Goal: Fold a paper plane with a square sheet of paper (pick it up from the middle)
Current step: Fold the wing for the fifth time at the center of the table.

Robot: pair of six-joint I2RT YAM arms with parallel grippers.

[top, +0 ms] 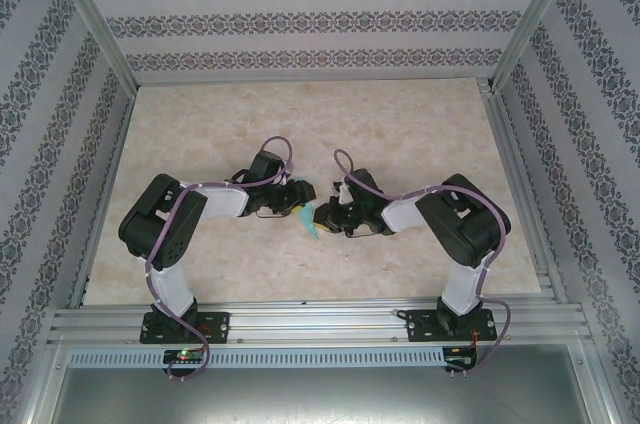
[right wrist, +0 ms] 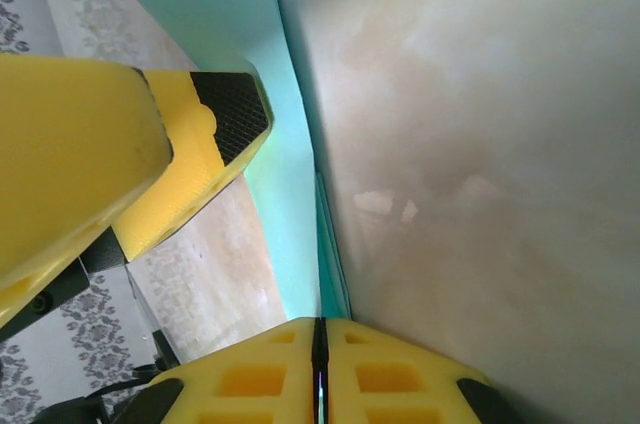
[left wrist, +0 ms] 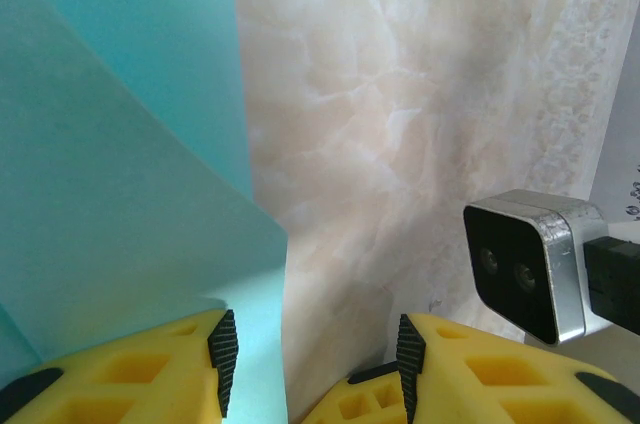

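Folded turquoise sheet (right wrist: 270, 94), clamped edge-on in the closed right hand (right wrist: 320, 359); its long axis runs crosswise to that hand. Left hand (left wrist: 315, 354), opposite, fingers apart, has the sheet's edge in its gap.

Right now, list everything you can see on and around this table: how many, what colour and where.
folded paper sheet: one, turquoise, mid-table between the two pincers
table: one, beige marble pattern, under the arms
patterned walls: three, white with grey ornament bands, back and both sides
aluminium frame rails: several, silver, near edge and corner posts
left arm: one, black and white, purple cable, near left
right arm: one, black and white, purple cable, near right
wrist camera: one, silver and black, on the right arm
left pincer: one, yellow, black pads, open beside the paper
right pincer: one, yellow, shut on the paper's edge
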